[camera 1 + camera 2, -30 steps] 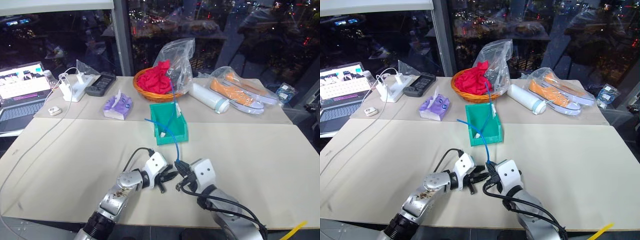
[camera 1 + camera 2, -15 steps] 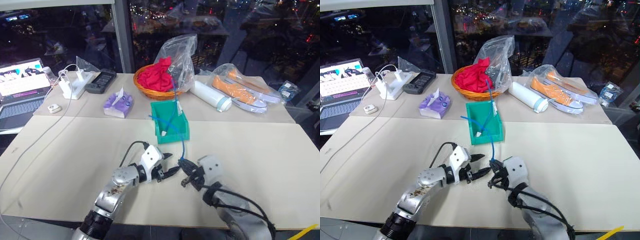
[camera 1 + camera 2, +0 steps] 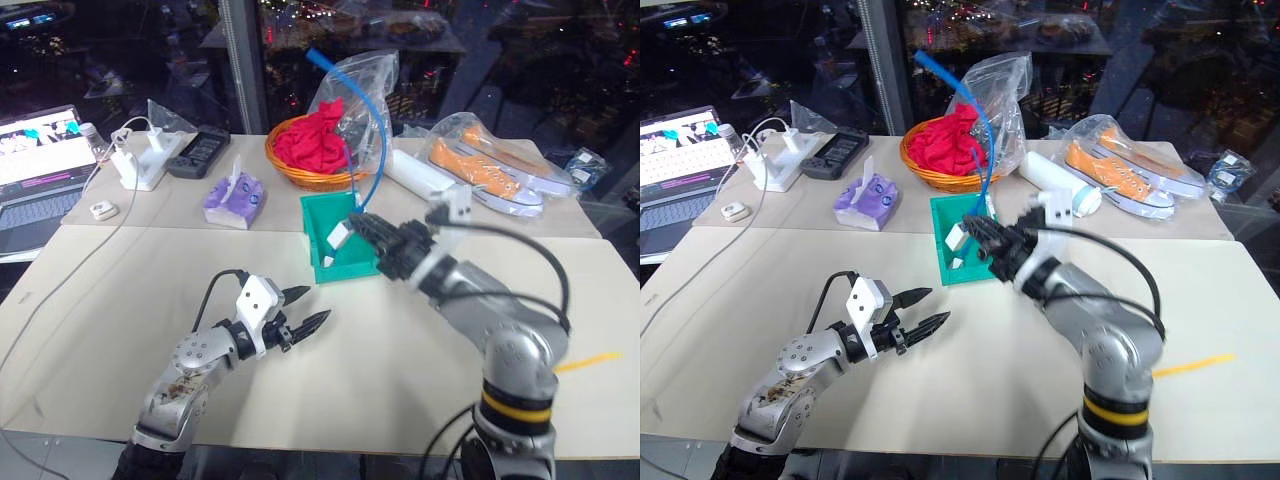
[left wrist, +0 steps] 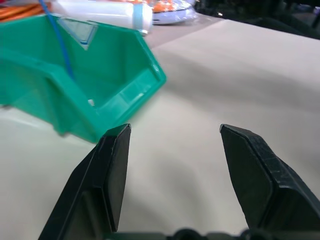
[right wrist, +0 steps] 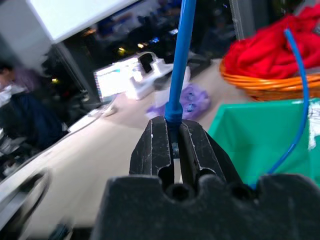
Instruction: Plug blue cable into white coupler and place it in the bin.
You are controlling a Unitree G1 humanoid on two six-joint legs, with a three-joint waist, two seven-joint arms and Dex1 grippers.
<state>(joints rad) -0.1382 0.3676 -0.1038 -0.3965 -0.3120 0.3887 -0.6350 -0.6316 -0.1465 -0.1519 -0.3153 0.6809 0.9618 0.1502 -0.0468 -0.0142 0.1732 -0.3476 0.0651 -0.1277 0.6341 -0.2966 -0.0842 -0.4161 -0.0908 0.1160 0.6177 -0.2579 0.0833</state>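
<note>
I see my right gripper (image 3: pixel 352 228) raised over the front part of the bin (image 3: pixel 362 265), with both fingers pressed together on the cable (image 3: pixel 380 150). In the right wrist view the blue cord (image 5: pixel 181 60) comes straight out from between the closed fingers (image 5: pixel 150 150). From the gripper it rises in an arc over the basket (image 3: pixel 300 175) with the red cloth (image 3: pixel 310 145), and its free end (image 3: pixel 316 57) points up and to the left in front of the dark window. The coupler (image 3: pixel 339 236) is a small white piece at the tip of this gripper, above the bin opening; I cannot tell if it hangs free or touches the bin wall.

My left gripper (image 3: pixel 303 323) is low over the bare table (image 3: pixel 120 290), in front of the bin and well apart from it. Its two fingers (image 4: pixel 112 170) stand spread and there is nothing between them, only the table top.

The bin stands on the table just in front of the basket. Behind, on the far table, I see a tissue pack (image 3: pixel 235 200), a white charger block (image 3: pixel 140 165), a laptop (image 3: pixel 40 160) and orange shoes (image 3: pixel 490 170) in a plastic bag.
</note>
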